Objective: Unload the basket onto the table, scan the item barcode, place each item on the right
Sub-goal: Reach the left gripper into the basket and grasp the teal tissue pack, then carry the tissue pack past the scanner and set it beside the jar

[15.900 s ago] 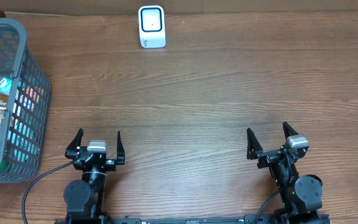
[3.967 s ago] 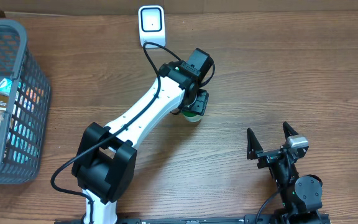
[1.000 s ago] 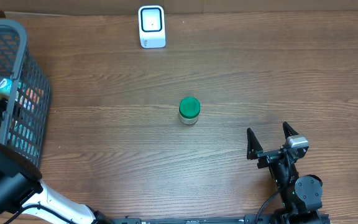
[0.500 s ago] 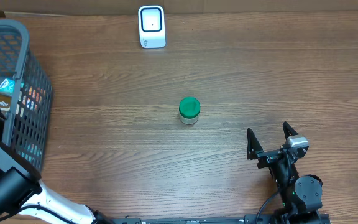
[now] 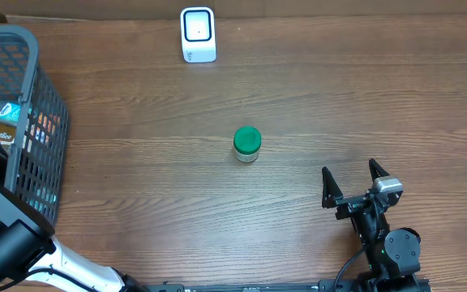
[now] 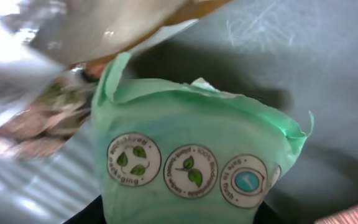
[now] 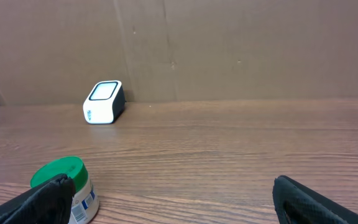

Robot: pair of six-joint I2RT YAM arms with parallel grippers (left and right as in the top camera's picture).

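Green pouch (image 6: pixel 191 149): lies in the basket among other packets; it fills the left wrist view, pale green with a crimped top edge and three round badges across its front
Basket (image 5: pixel 32 57): grey mesh, at the table's left edge, holding several snack packets
Left arm (image 5: pixel 6 239): reaches from the lower left corner up into the basket; its black and white links cover part of the basket's near side
Left gripper (image 6: pixel 178 218): down inside the basket, right against the green pouch; only dark slivers of its fingers show at the bottom edge, but the jaws are clamped on the pouch
Close by: a silvery foil packet (image 6: pixel 36 43) lies beside and beneath the pouch's upper left corner
Scanner (image 5: pixel 198 34): white, upright at the far edge of the table (image 5: pixel 355 97), well apart from the basket
Green-lidded jar (image 5: pixel 247 144): stands upright mid-table, between scanner and right gripper
Right gripper (image 5: pixel 353 185): parked well above the table at the near right, jaws spread wide, holding nothing
Overhead only: the basket's place and the left arm's reach; the pouch itself is hidden there
Left wrist only: the pouch's badges and the foil packet
Right wrist only: the jar's white label with blue print, and a brown cardboard wall (image 7: pixel 241 43) behind the scanner
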